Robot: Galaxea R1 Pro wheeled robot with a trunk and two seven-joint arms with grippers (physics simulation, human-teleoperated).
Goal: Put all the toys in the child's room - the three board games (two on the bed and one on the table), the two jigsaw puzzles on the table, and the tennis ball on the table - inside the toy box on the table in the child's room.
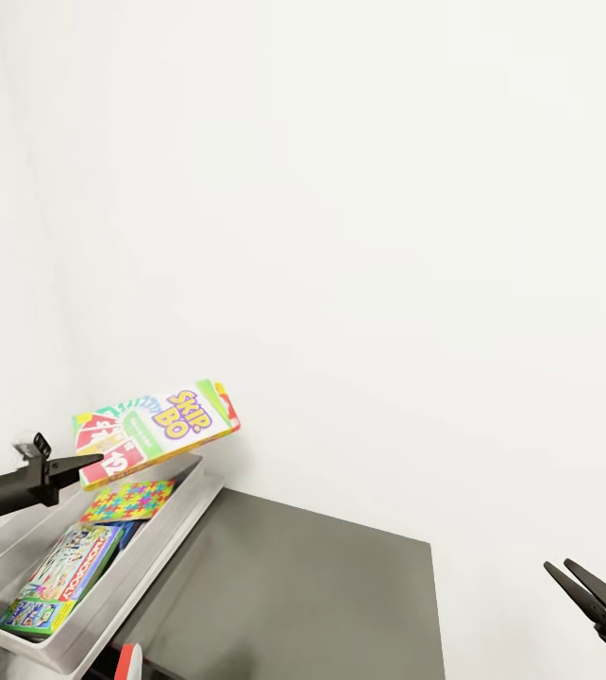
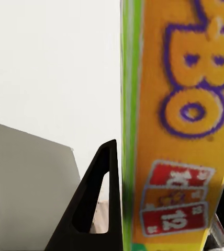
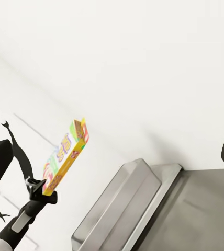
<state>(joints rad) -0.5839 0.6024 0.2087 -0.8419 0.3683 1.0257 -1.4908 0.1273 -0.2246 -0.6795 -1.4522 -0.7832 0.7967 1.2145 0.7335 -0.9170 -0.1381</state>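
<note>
My left gripper (image 1: 93, 462) is shut on the edge of a Skip-Bo board game box (image 1: 157, 425) and holds it tilted in the air above the far end of the grey toy box (image 1: 188, 499). Inside the toy box lie a colourful jigsaw puzzle (image 1: 129, 501) and a Monopoly board game (image 1: 69, 569). In the left wrist view the Skip-Bo box (image 2: 180, 130) stands between the black fingers (image 2: 99, 198). The right wrist view shows the Skip-Bo box (image 3: 65, 156) above the toy box (image 3: 122, 209). My right gripper (image 1: 572, 578) hangs open and holds nothing at the lower right.
The toy box sits at the left end of a dark grey table (image 1: 294, 586) against a white wall. A small red-and-white object (image 1: 128, 661) shows at the table's near edge. The table's right half is bare.
</note>
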